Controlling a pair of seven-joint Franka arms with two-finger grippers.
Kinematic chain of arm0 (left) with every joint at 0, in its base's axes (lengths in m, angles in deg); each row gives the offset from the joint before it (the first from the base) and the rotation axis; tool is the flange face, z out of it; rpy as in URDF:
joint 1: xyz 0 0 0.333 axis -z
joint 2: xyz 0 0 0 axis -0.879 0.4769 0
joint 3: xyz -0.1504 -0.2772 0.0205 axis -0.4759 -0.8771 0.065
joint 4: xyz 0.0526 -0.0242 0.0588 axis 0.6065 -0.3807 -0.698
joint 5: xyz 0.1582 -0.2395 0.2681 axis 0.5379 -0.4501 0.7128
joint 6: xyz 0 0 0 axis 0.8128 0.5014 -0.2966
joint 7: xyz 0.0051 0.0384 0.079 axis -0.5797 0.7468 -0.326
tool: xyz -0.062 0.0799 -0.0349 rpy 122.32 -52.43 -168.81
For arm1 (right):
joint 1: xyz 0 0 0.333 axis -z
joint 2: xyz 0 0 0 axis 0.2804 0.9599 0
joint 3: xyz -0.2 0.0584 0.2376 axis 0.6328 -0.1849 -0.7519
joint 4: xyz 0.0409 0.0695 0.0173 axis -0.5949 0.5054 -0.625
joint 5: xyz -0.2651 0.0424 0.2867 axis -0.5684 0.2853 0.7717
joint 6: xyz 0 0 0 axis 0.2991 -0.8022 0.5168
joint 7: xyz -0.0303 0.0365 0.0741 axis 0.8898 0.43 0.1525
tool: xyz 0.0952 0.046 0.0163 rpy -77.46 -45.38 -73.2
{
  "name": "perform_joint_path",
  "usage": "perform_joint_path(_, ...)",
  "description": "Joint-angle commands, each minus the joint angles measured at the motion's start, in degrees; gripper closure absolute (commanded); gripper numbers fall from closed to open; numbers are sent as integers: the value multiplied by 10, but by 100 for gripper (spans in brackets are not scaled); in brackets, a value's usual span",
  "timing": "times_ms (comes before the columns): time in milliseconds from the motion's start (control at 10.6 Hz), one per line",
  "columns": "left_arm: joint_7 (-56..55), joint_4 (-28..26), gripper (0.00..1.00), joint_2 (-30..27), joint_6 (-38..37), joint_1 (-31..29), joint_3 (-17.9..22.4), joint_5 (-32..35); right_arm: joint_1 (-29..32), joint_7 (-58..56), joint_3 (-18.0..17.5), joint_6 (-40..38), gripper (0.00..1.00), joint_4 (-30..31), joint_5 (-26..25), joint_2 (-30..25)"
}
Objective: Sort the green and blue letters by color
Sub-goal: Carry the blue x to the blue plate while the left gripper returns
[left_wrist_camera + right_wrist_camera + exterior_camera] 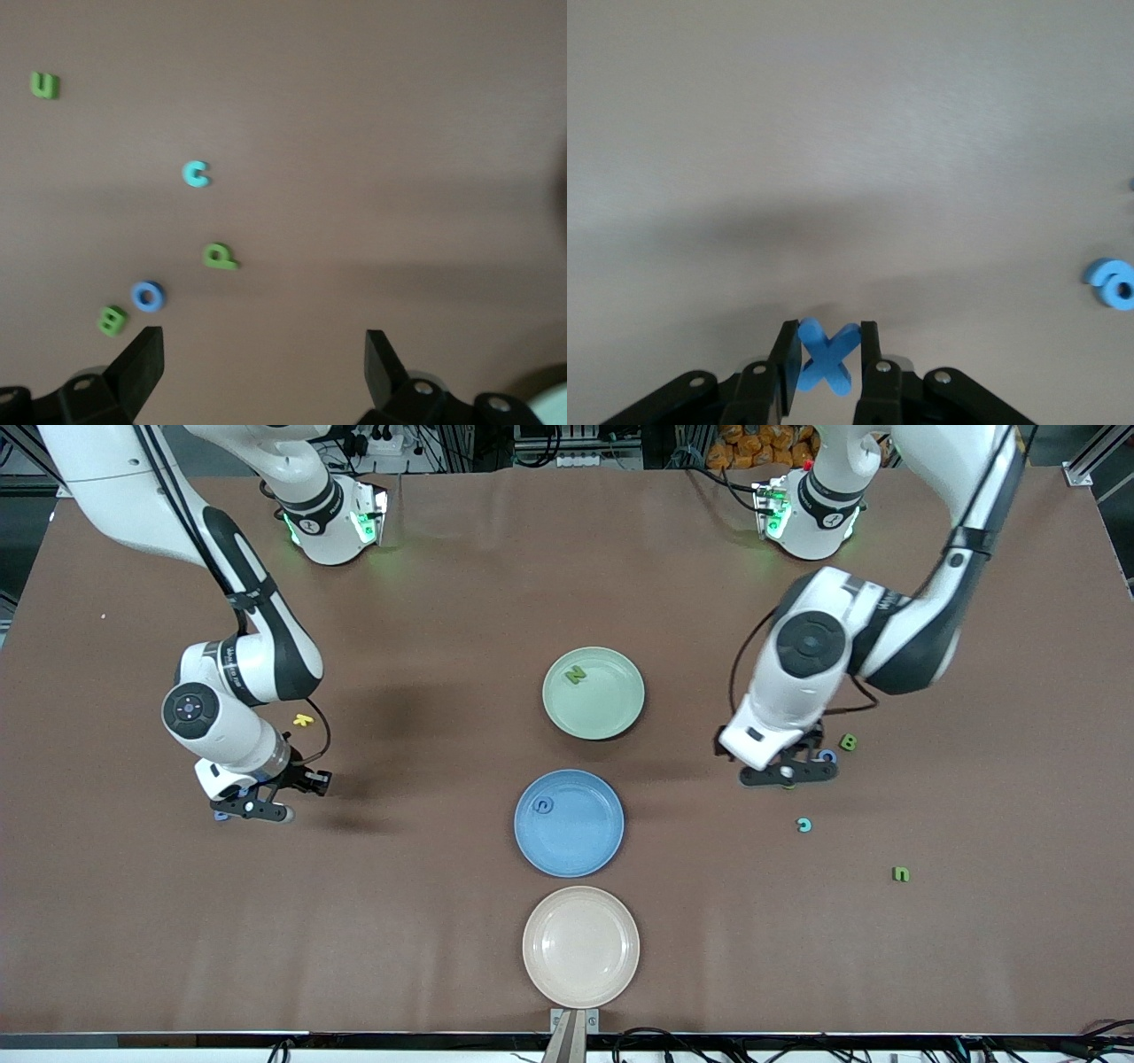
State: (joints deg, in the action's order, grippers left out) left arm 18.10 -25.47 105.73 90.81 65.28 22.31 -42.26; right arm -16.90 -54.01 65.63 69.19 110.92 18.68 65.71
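The right gripper (pixel 825 359) pinches a blue X (pixel 827 360); the left gripper (pixel 264 359), spread open, hovers near the green P (pixel 219 257).

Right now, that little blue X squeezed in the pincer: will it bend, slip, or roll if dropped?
The blue X looks thick and foamy, so it probably gives slightly but keeps its shape; its arms look undistorted between the right pincer fingers. It is likely very light. Being flat with no round edge, it should land and lie still rather than roll.
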Motion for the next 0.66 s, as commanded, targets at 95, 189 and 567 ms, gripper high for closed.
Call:
perform_joint_path(95, 156, -33, 0, -5, 17, -102, -10, -8, -72, 92, -3, -9, 89, -67, 55, 26)
perform_joint_path(189, 190, -59, 0, -6, 58, -123, -10, -40, -93, 97, -3, -8, 89, -100, 89, 46)
perform_joint_path(567, 215, -156, 0, -4, 179, -132, -13, -68, -173, 99, 0, -3, 88, -198, 171, 100)
